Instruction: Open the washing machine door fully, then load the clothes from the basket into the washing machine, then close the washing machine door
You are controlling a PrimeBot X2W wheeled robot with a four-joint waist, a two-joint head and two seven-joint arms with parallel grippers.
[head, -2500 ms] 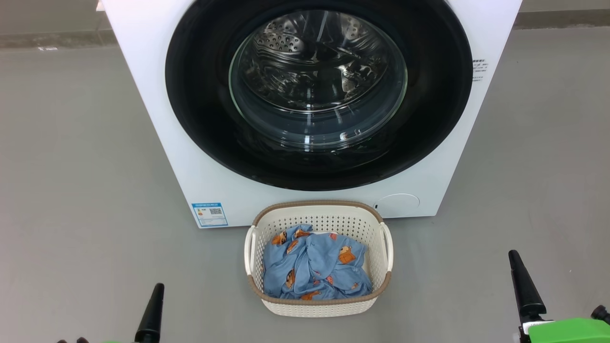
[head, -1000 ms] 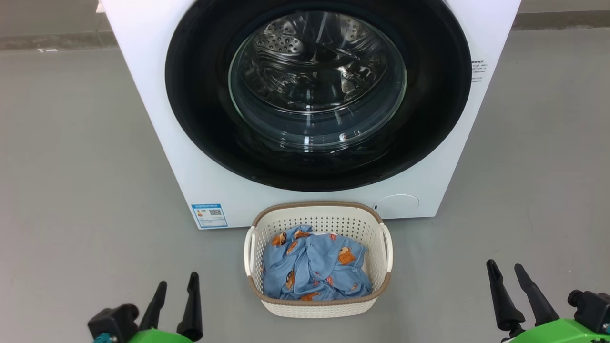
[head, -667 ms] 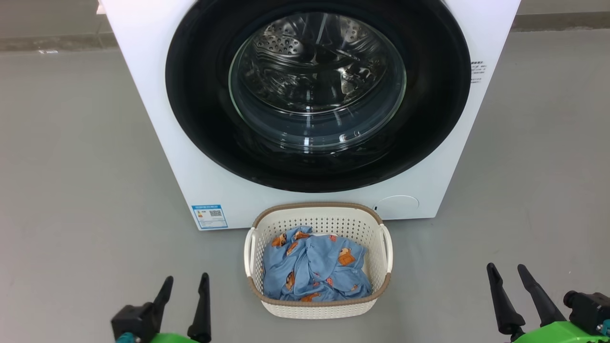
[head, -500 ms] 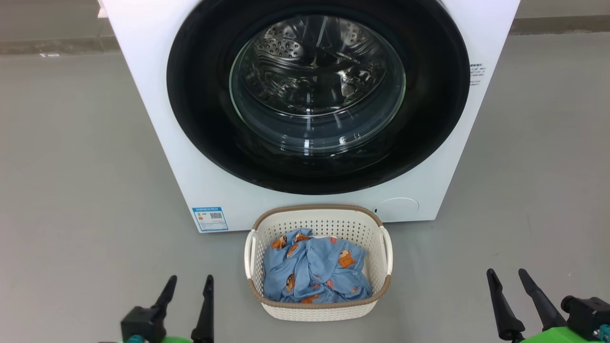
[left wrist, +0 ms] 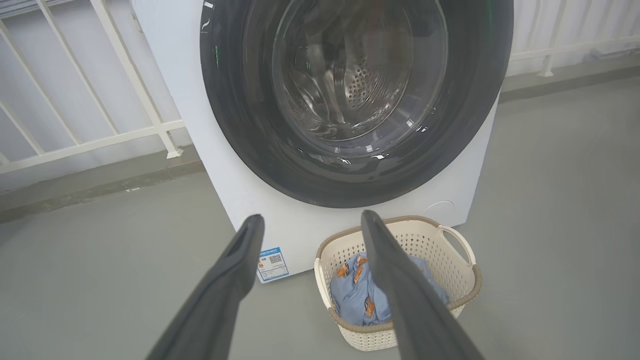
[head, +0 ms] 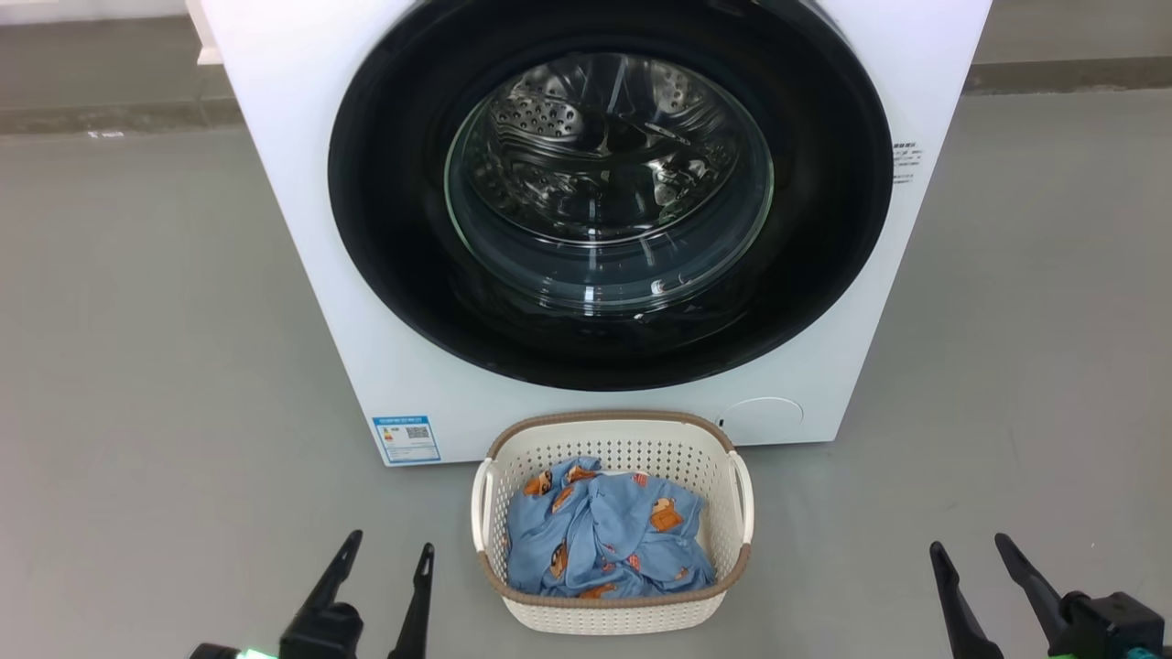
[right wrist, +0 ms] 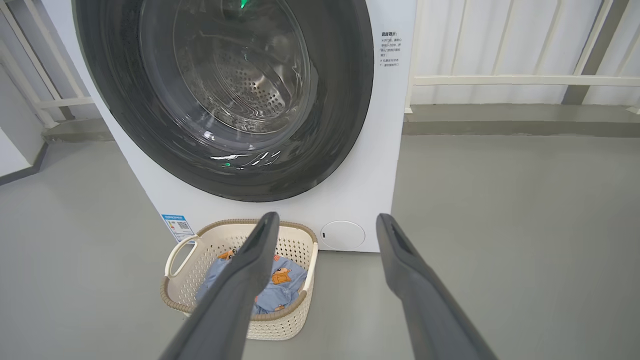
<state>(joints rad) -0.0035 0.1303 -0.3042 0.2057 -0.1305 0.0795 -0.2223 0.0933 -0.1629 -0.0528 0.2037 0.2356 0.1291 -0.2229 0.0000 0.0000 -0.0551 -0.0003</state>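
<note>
The left pincer (head: pixel 389 545) and the right pincer (head: pixel 967 544) hang low over the grey floor (head: pixel 137 366). Each has its two dark fingers spread apart and grips nothing. Between them, clear of both, the basket (head: pixel 609 418) stands on the floor, cream-white and perforated with a brown woven-look rim. The clothes (head: pixel 609 531) lie crumpled inside it, light blue fabric dotted with orange-brown figures, piled below the rim.

Just behind the basket rises the washing machine (head: pixel 302 183), a white box facing the robot. The washing machine door (head: pixel 385 201), a broad glossy black ring, sits flush against the front, closed. The perforated steel drum shows through its bulging glass window (head: pixel 609 183). A blue label sticker (head: pixel 406 438) marks the machine's lower corner on the robot's left, and a round filter cover (head: pixel 763 414) sits low on the other side, just beside the basket's far rim. In the left wrist view, a white railing (left wrist: pixel 100 75) runs behind the machine.
</note>
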